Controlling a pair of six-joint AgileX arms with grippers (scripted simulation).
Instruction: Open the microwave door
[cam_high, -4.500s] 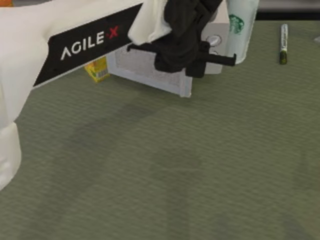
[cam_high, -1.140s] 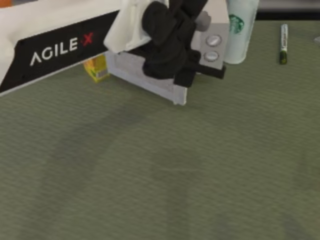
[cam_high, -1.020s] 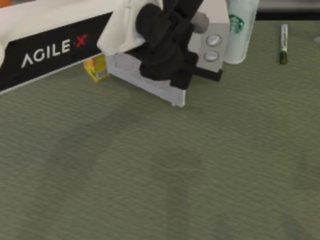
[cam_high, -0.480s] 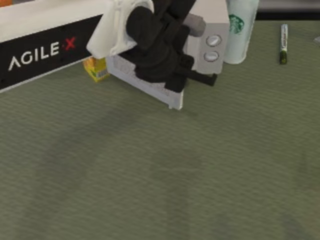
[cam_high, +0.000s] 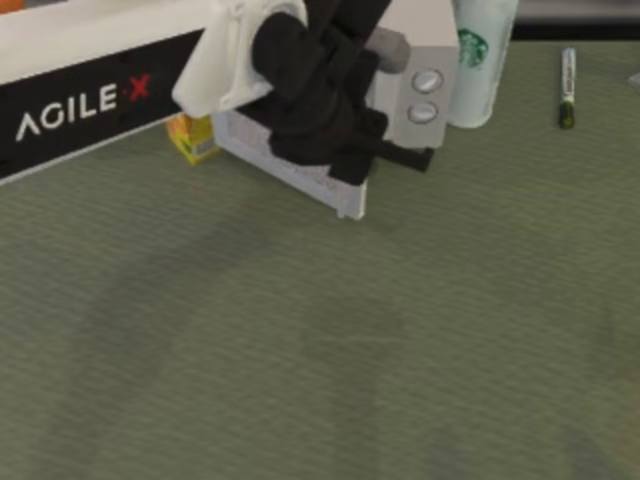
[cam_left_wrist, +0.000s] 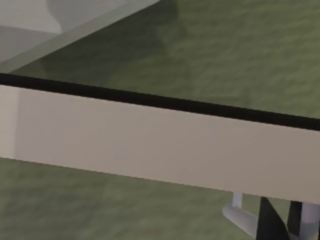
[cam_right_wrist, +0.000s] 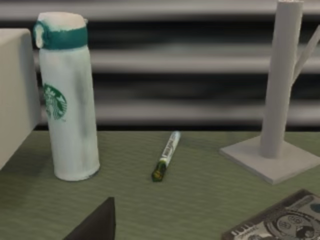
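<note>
The white microwave (cam_high: 425, 45) stands at the table's back centre, two grey knobs (cam_high: 427, 81) on its narrow panel. The microwave door (cam_high: 318, 184), with its grey mesh window, stands swung partly out, hinged at the left, free edge (cam_high: 352, 205) towards the front. My left gripper (cam_high: 365, 158) sits over the door's free end, shut on the door's handle. In the left wrist view the door's white edge (cam_left_wrist: 160, 145) crosses the picture, and black fingers (cam_left_wrist: 272, 225) sit at the grey handle bar (cam_left_wrist: 242, 220). My right gripper (cam_right_wrist: 102, 222) is parked off the top view.
A white and green tumbler (cam_high: 482, 60) stands right beside the microwave's right side. A marker pen (cam_high: 567, 88) lies farther right. A yellow carton (cam_high: 193, 138) sits behind the door's hinge side. A white stand with a post (cam_right_wrist: 280, 110) and a printed card (cam_right_wrist: 280, 222) lie near the right arm.
The left gripper drew back to the left and the door's free edge swung farther out towards the front. Over the last half second hardly anything moved.
</note>
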